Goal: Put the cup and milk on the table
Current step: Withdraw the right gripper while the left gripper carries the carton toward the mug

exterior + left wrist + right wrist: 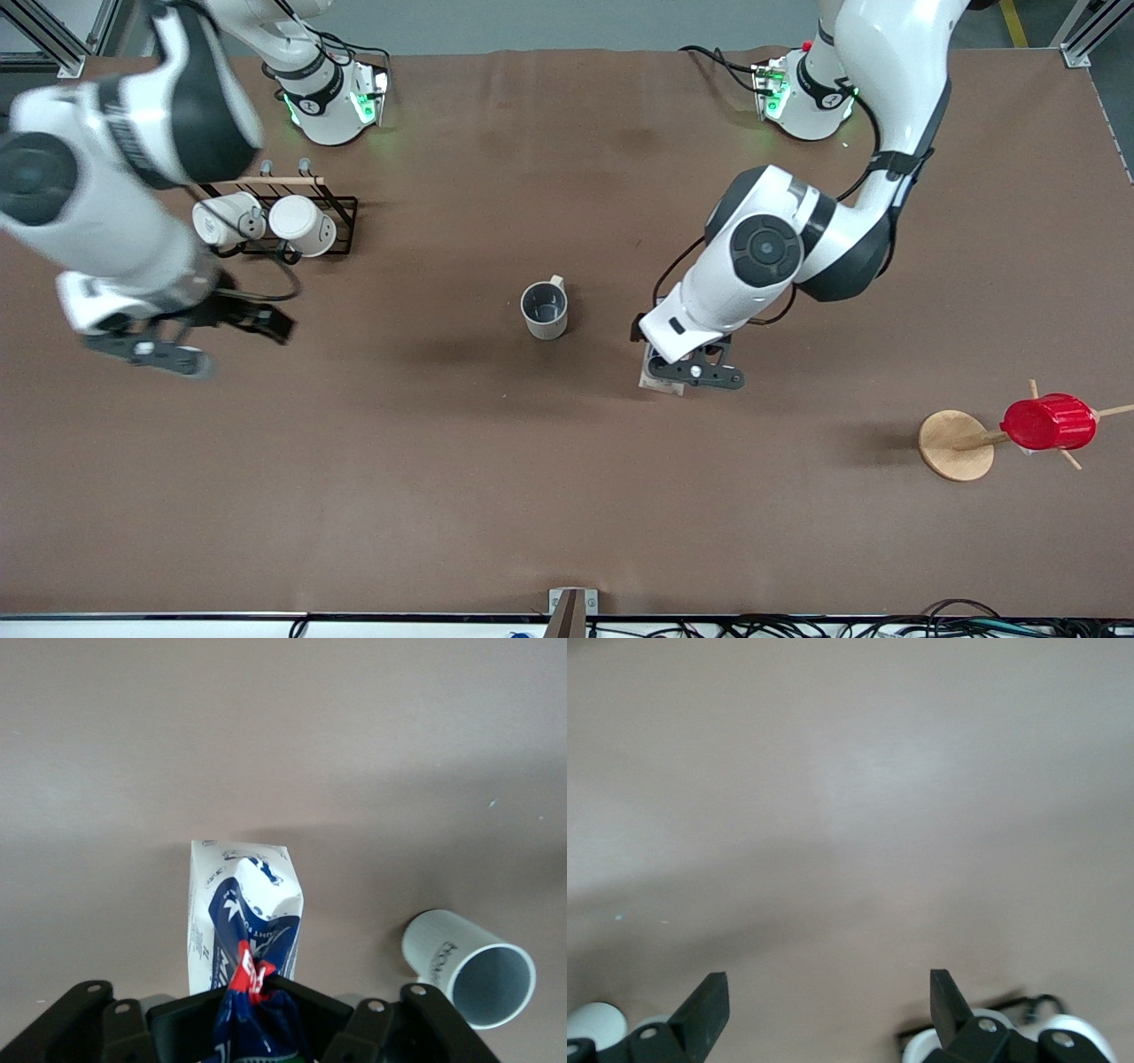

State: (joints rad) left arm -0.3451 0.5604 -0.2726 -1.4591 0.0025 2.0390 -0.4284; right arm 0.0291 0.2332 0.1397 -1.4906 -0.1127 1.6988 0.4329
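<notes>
The cup [545,310] stands upright on the brown table [567,496] near its middle, handle toward the robots' bases. It also shows in the left wrist view [469,966]. My left gripper [693,370] is shut on the blue gable top of the milk [660,379], beside the cup toward the left arm's end. In the left wrist view the gripper [257,1010] pinches the milk [244,912] upright, its base at the table surface or just above it; I cannot tell which. My right gripper [213,339] is open and empty over bare table, and its fingers [709,1005] stand wide apart.
A black wire rack [341,217] with two white mugs [301,226] stands near the right arm's base. A wooden stand [955,445] carries a red ribbed cup [1050,422] toward the left arm's end. White mugs [1063,1032] show in the right wrist view.
</notes>
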